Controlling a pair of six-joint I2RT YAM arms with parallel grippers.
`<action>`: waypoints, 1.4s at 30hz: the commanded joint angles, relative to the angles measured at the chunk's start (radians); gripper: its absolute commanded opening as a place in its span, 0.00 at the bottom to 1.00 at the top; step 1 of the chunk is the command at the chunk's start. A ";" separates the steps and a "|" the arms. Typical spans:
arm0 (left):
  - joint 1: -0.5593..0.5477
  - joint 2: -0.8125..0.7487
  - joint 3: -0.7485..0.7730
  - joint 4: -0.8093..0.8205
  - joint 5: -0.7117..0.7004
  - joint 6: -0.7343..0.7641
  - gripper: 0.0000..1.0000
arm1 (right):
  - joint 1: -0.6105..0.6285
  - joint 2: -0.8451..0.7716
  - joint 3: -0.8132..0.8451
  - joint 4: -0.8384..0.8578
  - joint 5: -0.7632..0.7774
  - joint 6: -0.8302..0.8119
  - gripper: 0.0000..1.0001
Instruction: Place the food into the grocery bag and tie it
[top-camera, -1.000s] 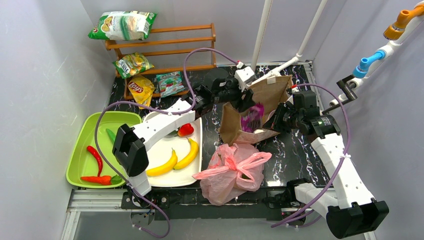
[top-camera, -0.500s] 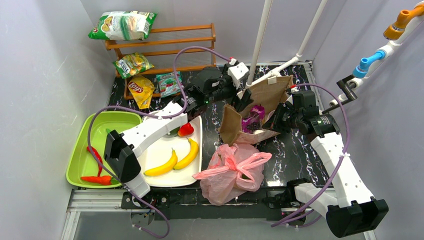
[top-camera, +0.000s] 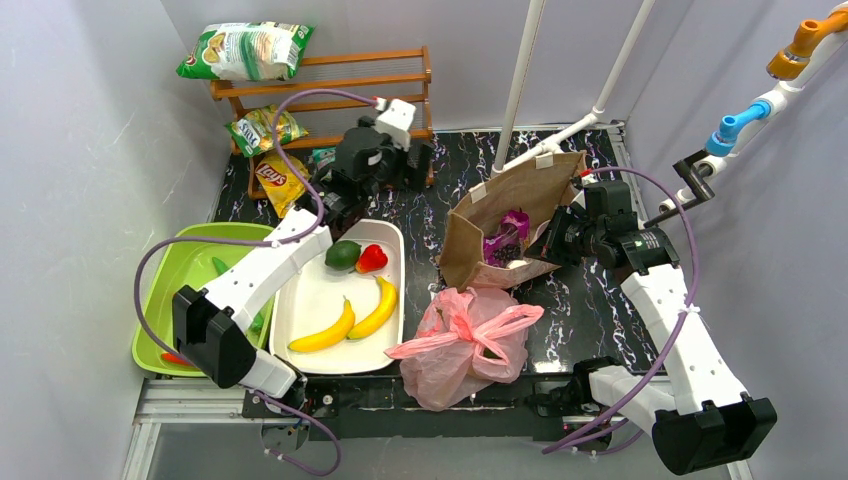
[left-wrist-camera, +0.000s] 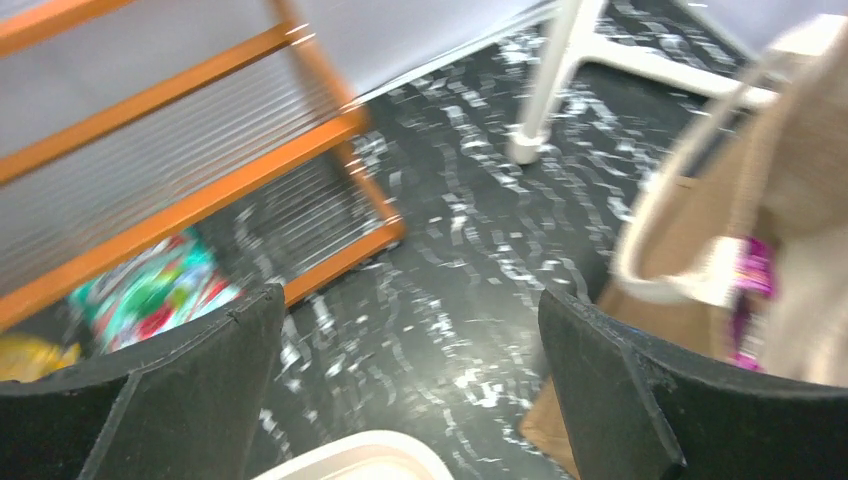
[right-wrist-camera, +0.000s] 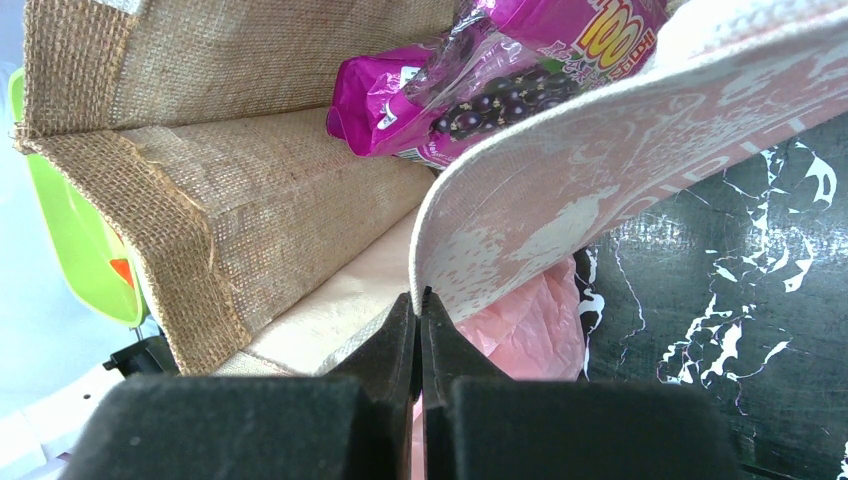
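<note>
Left gripper (left-wrist-camera: 405, 340): released, empty, near rack (top-camera: 350, 57). Right gripper (right-wrist-camera: 420, 300): clenched on rim of burlap bag (top-camera: 525, 190); purple packet (top-camera: 505, 230) inside. Pink bag (top-camera: 465, 345) crumpled at its 6 o'clock. White tray (top-camera: 300, 290), 9 o'clock of pink bag: two bananas (top-camera: 325, 332), avocado (top-camera: 343, 254), red fruit (top-camera: 371, 259).

"Lay's" on yellow chip bag (top-camera: 272, 180), "100" on magenta packet (right-wrist-camera: 480, 80)

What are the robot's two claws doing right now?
Left gripper: open, holding nothing.
Right gripper: closed on the rim of the brown bag.
</note>
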 joint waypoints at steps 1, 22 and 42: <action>0.101 -0.053 -0.040 -0.007 -0.182 -0.118 0.98 | 0.003 0.001 0.013 0.007 0.007 -0.024 0.01; 0.446 0.007 -0.162 -0.046 -0.457 -0.378 0.98 | 0.003 -0.005 0.037 -0.031 0.033 -0.033 0.01; 0.740 0.116 -0.223 -0.059 -0.345 -0.625 0.98 | 0.002 0.055 0.098 -0.113 -0.015 -0.086 0.01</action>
